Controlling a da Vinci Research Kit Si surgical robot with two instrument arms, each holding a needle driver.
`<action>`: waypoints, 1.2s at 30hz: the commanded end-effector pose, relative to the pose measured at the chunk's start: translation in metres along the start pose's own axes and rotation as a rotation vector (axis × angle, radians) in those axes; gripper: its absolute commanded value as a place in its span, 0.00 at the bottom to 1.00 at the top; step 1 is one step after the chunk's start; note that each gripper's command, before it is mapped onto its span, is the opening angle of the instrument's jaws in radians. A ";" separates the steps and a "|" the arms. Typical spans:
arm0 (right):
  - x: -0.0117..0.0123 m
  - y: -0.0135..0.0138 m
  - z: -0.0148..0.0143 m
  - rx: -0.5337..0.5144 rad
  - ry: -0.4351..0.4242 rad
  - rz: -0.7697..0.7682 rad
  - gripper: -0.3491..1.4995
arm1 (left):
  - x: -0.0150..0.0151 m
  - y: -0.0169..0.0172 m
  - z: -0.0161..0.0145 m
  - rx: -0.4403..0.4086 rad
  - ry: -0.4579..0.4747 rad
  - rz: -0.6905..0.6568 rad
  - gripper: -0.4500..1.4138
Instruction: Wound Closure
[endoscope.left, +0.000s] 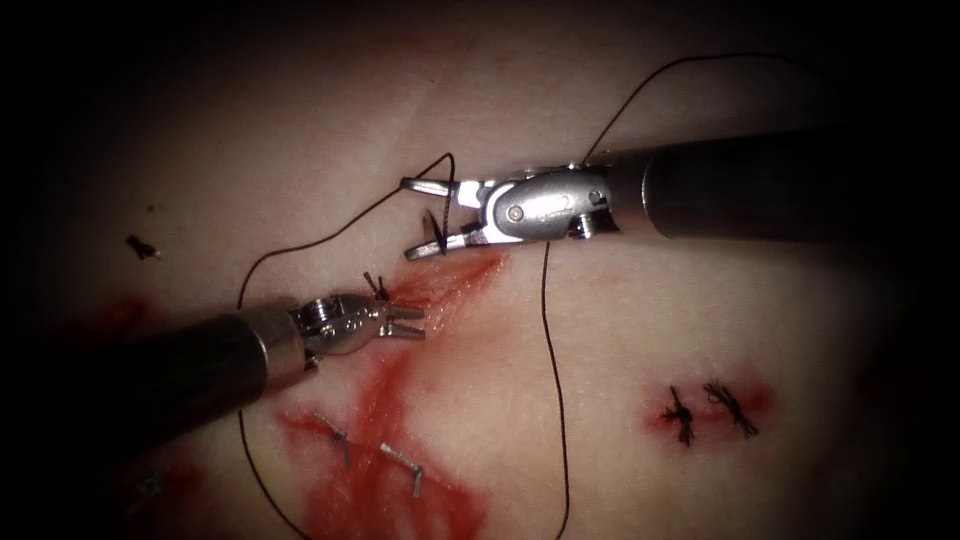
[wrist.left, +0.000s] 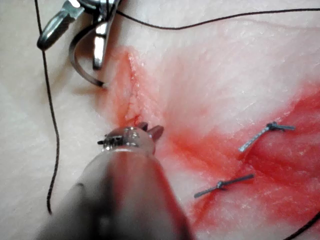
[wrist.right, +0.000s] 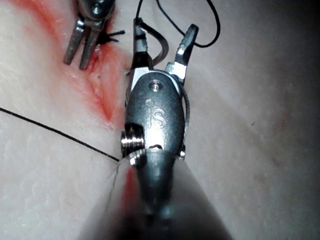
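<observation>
Your right tool (endoscope.left: 425, 215) is hovering jaws wide, needle (wrist.left: 82, 62) loose between them; left tool (endoscope.left: 405, 320), nearly closed, is gripping nothing; regrasp needs care.

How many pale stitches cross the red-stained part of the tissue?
2. One stitch lies on the left, the other stitch just right of it and lower, both in the red fluid below the left tool. Its shaft may hide more.

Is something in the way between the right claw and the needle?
Nothing visible is. The needle sits right between the right claw's wide-open jaws, beside the cut, and isn't gripped. Whether its tip is in the tissue can't be told. The left claw is at the cut, away from the needle; what it holds can't be told.
</observation>
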 end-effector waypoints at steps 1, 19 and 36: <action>-0.0005 -0.0001 0.0005 0.001 0.001 -0.001 0.93 | 0.0001 -0.0002 0.0008 -0.001 0.001 0.001 0.40; -0.0003 -0.0002 0.0004 0.001 0.001 0.000 0.86 | 0.0001 -0.0002 0.0008 -0.001 0.001 0.001 0.41; -0.0010 -0.0012 -0.0001 0.092 -0.030 0.124 0.00 | 0.0002 -0.0002 0.0006 -0.003 0.002 0.000 0.41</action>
